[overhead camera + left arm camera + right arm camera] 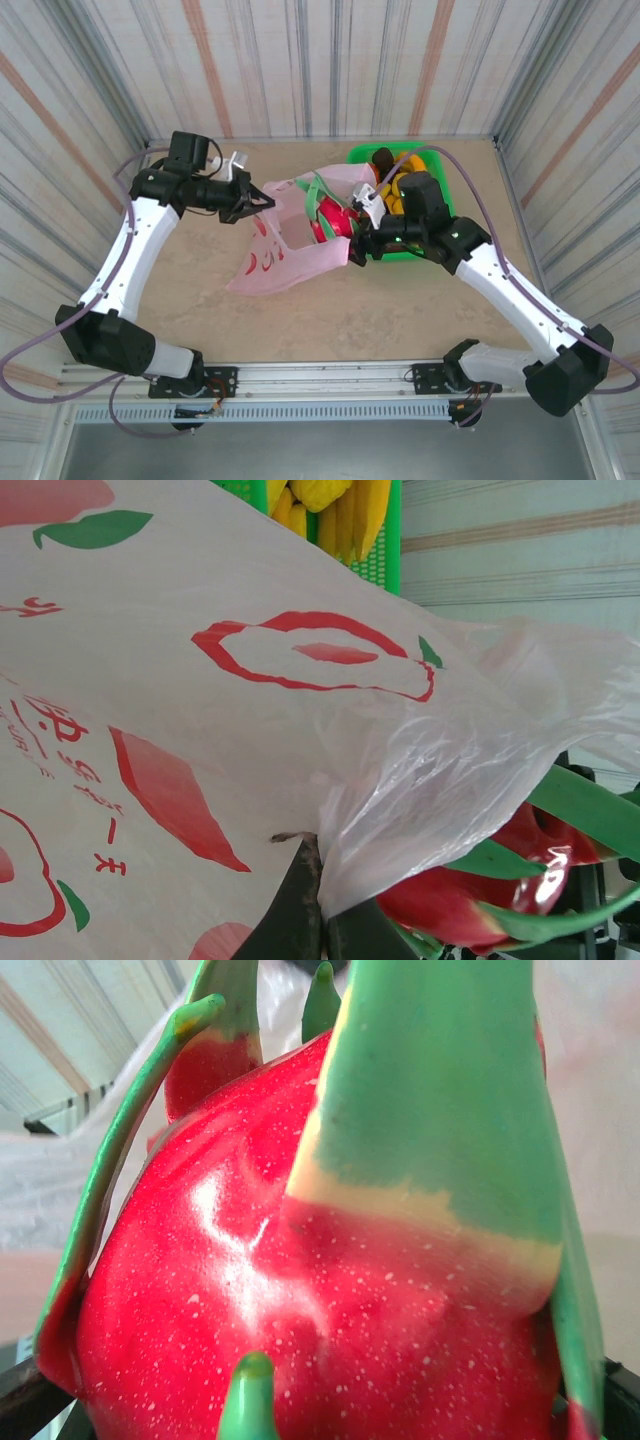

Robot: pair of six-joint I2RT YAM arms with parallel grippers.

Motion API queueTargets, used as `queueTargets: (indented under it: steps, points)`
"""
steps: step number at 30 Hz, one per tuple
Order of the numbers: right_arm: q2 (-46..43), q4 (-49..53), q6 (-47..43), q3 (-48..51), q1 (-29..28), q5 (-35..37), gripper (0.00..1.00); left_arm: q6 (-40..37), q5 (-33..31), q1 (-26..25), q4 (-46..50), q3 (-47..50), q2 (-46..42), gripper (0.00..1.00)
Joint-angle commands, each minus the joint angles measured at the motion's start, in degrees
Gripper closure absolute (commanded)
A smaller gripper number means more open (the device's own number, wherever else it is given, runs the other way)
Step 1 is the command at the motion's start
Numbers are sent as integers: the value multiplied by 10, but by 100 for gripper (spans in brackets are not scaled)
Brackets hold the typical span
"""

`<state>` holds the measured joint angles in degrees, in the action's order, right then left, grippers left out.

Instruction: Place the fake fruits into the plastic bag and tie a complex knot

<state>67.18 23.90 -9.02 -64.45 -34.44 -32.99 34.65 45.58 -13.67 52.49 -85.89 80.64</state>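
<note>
Top external view: we see the plastic bag (280, 262) lying mid-tabletop (200, 310). It is pink and translucent with red print, and its mouth is turned toward the green tray (362, 154) at the back right. The left fingers (266, 200) are clenched on the bag's upper edge at its left side, holding that edge up off the tabletop. The right fingers (352, 232) are spread wide and grasp the dragon fruit (332, 222). The fruit sits right at the bag's mouth, partly behind the raised pink film, with its green leaves sticking up. The tray is just beside the bag; we cannot tell whether they touch. Yellow bananas (398, 190) lie in the tray, partly hidden by the right arm.

Left wrist view: the dark finger tips meet at bottom centre with a fold of bag film pinched between them. We see the printed bag wall across most of the frame. The dragon fruit, glossy red with green leaves, is low right under the lifted rim. The bananas and the tray wall are at the top edge, behind the bag.

Right wrist view: the dragon fruit is very close to the lens, with speckled red skin and a green-and-yellow leaf across it. Dark finger parts show at both lower corners, one on each side of the fruit. Pale bag film lies behind it.
</note>
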Motion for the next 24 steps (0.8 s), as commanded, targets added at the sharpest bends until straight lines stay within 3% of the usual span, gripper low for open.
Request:
queueTargets:
  steps: [1,13,24]
  points:
    - [8,-70,21,-29,-9,-3,40,-14,-7,-8,17,-15,-15,100]
    - [35,-235,44,38,-30,9,40,69,2,-23,-10,-16,-16,100]
    - [2,-257,34,149,-44,14,40,184,23,-28,-106,8,-36,100]
